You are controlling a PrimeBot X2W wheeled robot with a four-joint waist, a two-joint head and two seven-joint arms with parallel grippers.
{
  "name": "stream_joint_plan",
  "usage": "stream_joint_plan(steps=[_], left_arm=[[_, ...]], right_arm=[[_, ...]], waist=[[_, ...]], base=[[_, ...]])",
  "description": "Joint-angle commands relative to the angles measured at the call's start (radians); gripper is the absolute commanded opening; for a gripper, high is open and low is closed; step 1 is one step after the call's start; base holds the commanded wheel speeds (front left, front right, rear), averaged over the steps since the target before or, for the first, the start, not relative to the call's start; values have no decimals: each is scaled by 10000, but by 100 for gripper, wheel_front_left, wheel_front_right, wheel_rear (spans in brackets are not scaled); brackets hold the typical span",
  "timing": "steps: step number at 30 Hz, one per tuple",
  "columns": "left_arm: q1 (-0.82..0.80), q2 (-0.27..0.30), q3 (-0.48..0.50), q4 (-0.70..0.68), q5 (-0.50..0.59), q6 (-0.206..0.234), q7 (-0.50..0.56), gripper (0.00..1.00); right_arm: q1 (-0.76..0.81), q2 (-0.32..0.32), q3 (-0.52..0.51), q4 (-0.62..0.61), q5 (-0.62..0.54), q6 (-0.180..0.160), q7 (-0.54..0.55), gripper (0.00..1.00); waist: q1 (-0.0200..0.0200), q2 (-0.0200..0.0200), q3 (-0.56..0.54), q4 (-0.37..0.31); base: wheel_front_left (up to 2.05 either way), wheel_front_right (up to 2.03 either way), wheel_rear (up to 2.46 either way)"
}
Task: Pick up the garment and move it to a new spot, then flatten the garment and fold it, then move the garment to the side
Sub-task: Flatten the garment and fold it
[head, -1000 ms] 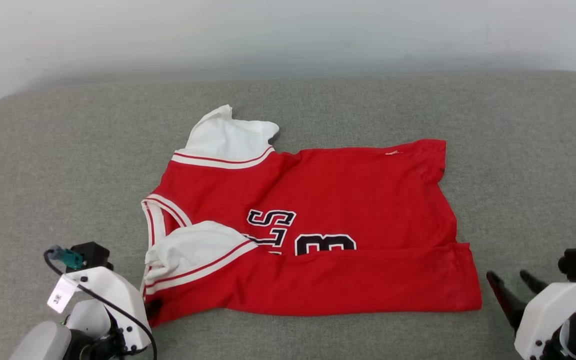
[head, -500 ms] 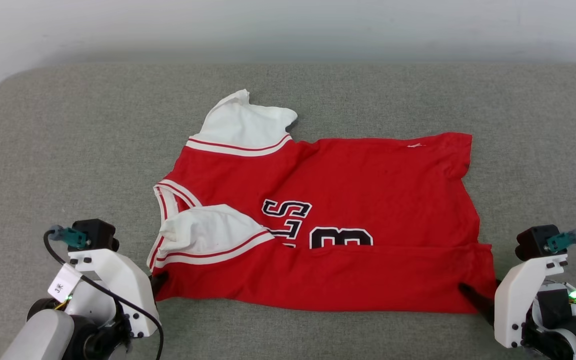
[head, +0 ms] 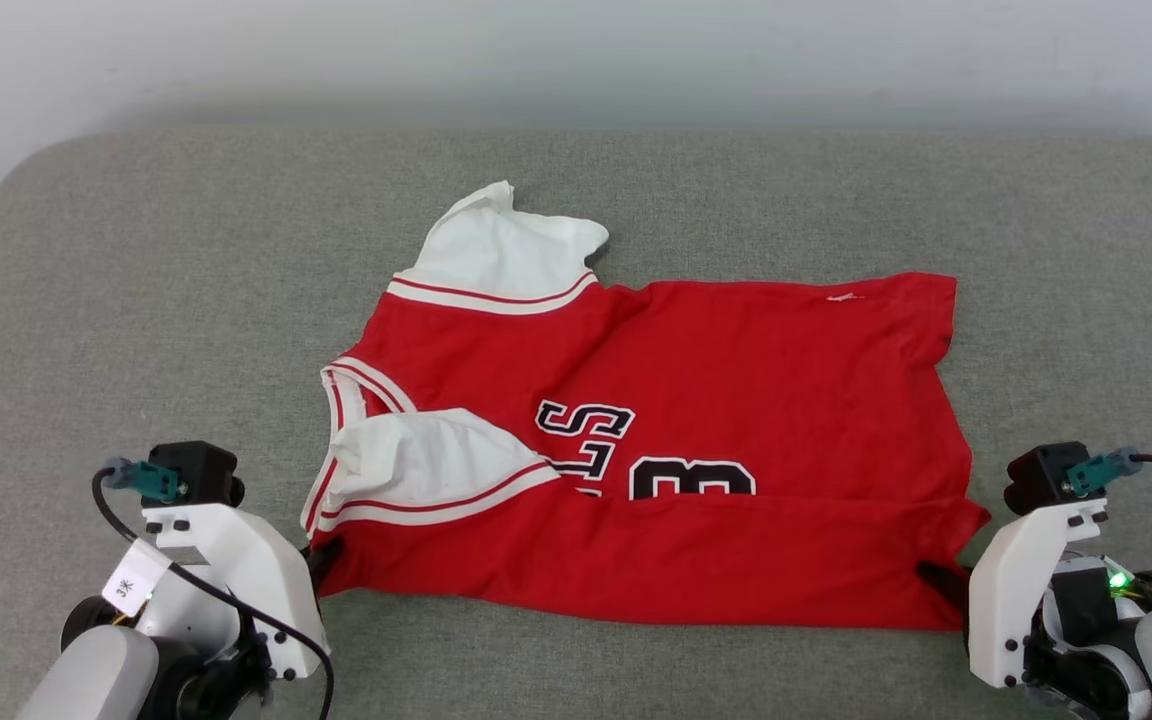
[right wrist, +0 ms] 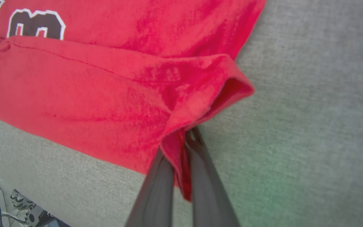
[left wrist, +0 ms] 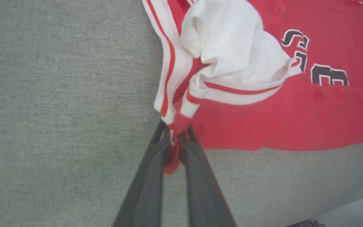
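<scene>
The garment (head: pixel 656 440) lies spread on the grey cushion (head: pixel 136 300), with one pincer at each near corner. The left pincer (left wrist: pixel 175 134) is squeezed tight on the corner by the striped white band. A bit of red cloth pokes down between its fingers (left wrist: pixel 150 183). A white sleeve sits just past its tips. The right pincer (right wrist: pixel 181 138) is squeezed tight on the red bottom corner, and the cloth puffs into a little pocket just beyond its tips. From the head camera the dark tips are mostly hidden behind the white wrists. That view shows the whole garment, with another white sleeve at the far edge, well away from both pincers. The right wrist view shows cables (right wrist: pixel 17 200) down past the cushion's edge, back beside the right pincer.
</scene>
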Motion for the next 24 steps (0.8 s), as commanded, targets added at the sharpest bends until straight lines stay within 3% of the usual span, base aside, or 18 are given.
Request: stream_joint_plan(steps=[1, 12, 20, 24], left_arm=[[171, 29, 6, -103, 81, 1, -153, 0], [1300, 228, 98, -712, 181, 489, -389, 0], [2980, 339, 225, -1318, -168, 1071, -188, 0], [3602, 189, 252, -1296, -396, 1156, -337, 0]], right_arm=[[67, -102, -4, -3, 21, -5, -60, 0], [993, -328, -380, -677, 131, -6, 138, 0], [2458, -69, -750, -1375, 96, -6, 518, 0], [3086, 163, -928, -1602, -31, -5, 549, 0]], waist=[[0, 0, -205, -47], [0, 0, -1449, -127], [0, 0, -2113, -206], [0, 0, -2181, -222]], base=[[0, 0, 0], [0, 0, 0], [0, 0, 0], [0, 0, 0]])
